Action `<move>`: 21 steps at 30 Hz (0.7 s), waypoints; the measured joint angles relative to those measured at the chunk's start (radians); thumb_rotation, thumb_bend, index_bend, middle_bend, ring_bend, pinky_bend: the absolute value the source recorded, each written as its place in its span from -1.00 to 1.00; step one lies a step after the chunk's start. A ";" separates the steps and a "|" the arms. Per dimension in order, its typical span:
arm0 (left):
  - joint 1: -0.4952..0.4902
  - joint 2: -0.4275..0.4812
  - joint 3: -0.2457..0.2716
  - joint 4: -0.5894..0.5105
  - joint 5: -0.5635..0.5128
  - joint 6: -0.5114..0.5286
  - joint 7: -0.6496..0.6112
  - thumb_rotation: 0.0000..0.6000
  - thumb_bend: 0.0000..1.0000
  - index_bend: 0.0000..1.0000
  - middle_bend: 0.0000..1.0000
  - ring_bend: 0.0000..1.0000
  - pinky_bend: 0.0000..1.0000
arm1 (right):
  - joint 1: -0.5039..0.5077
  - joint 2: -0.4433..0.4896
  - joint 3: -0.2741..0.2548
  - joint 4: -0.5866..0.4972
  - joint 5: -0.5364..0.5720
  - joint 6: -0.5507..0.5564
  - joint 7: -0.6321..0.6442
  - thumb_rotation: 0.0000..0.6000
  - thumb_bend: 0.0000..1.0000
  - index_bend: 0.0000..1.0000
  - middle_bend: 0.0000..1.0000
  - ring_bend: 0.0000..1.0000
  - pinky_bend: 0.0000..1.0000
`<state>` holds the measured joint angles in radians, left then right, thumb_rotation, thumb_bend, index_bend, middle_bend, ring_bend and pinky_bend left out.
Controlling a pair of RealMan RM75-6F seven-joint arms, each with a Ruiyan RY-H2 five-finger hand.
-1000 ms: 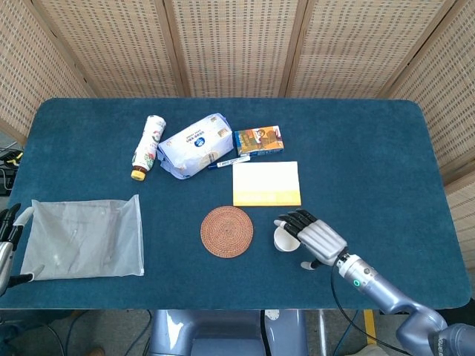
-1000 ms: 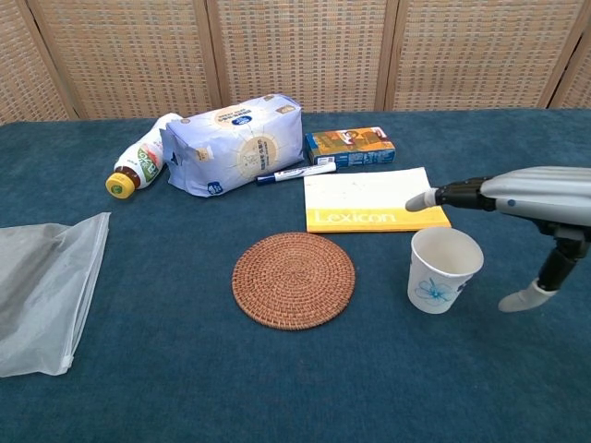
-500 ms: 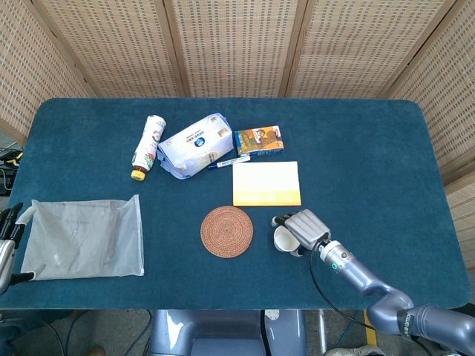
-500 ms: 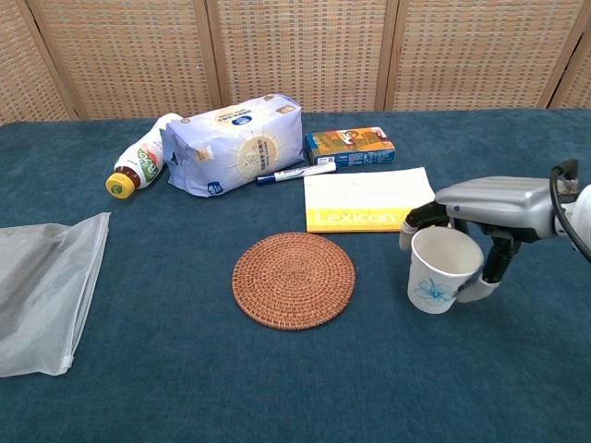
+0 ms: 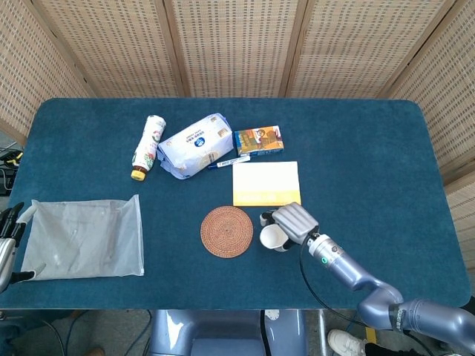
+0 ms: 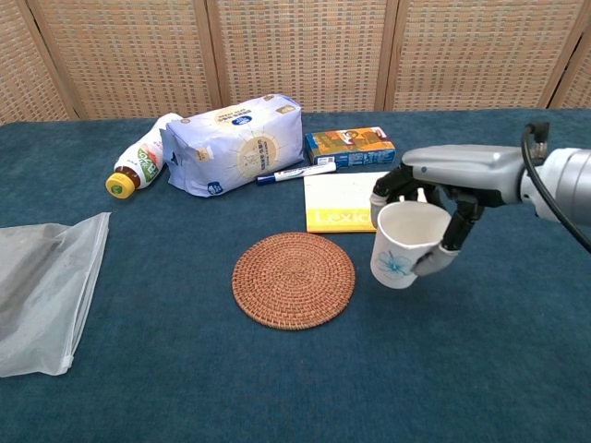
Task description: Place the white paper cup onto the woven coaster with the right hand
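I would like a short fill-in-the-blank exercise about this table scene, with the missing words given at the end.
1. The white paper cup is held by the robot's ____ hand.
2. The cup is not yet on the woven coaster; it is to the ____ of it in the chest view.
3. The marker pen lies between the blue-white pack and the ____ notebook.
4. The bottle lying on its side has a ____ cap.

Missing words: right; right; yellow; yellow
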<state>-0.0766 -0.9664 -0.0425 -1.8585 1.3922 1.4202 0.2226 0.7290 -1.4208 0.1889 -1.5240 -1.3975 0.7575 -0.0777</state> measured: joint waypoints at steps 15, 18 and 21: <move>-0.027 0.000 -0.013 0.012 -0.059 -0.049 -0.004 1.00 -0.88 -1.00 -1.00 -1.00 -1.00 | 0.201 -0.175 0.083 0.102 0.242 -0.138 -0.084 1.00 -0.78 -0.20 -0.01 -0.02 0.19; -0.031 -0.001 -0.012 0.014 -0.065 -0.055 -0.001 1.00 -0.88 -1.00 -1.00 -1.00 -1.00 | 0.240 -0.232 0.085 0.157 0.299 -0.145 -0.129 1.00 -0.78 -0.20 -0.01 -0.02 0.19; -0.032 -0.001 -0.011 0.014 -0.068 -0.056 -0.001 1.00 -0.88 -1.00 -1.00 -1.00 -1.00 | 0.263 -0.273 0.088 0.198 0.353 -0.142 -0.163 1.00 -0.78 -0.20 -0.01 -0.02 0.19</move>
<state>-0.1086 -0.9674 -0.0538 -1.8446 1.3242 1.3638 0.2221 0.9919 -1.6933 0.2766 -1.3264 -1.0447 0.6153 -0.2403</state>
